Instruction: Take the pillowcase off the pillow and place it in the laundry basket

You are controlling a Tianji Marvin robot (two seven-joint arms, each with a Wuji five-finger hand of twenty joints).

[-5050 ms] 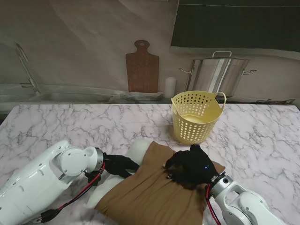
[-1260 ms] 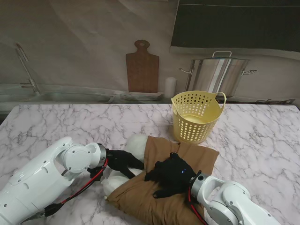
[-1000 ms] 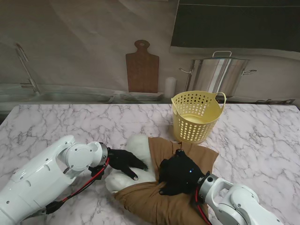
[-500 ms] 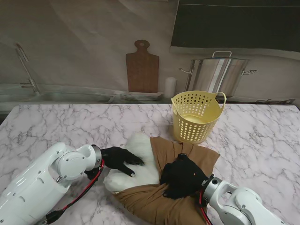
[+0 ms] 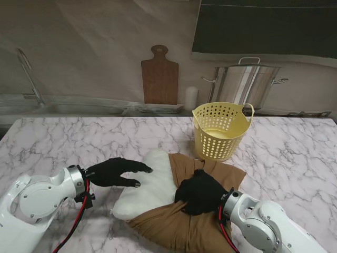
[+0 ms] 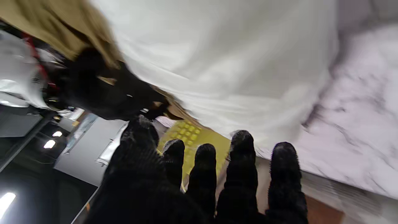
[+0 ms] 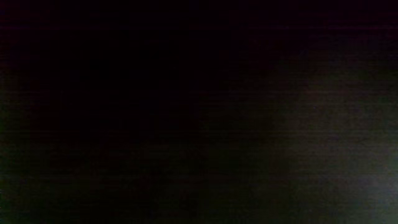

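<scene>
The white pillow (image 5: 150, 184) lies on the marble table, its left half bare. The brown pillowcase (image 5: 181, 232) is bunched over its right half. My right hand (image 5: 199, 192) is clenched on a fold of the pillowcase in the middle. My left hand (image 5: 113, 172) is open with fingers spread, the tips at the pillow's left edge, holding nothing. In the left wrist view my fingers (image 6: 242, 174) point at the pillow (image 6: 217, 62), with the pillowcase (image 6: 62, 28) and right hand (image 6: 102, 93) beyond. The yellow laundry basket (image 5: 221, 129) stands just beyond the pillowcase. The right wrist view is black.
A steel pot (image 5: 247, 84), a wooden cutting board (image 5: 159, 76) and a white cylinder (image 5: 191, 97) stand along the back wall. A sink faucet (image 5: 29, 74) is at the far left. Bare marble (image 5: 79, 142) lies left of the pillow.
The pillowcase has been dragged right and bunched up, baring more white pillow. My left hand has risen.
</scene>
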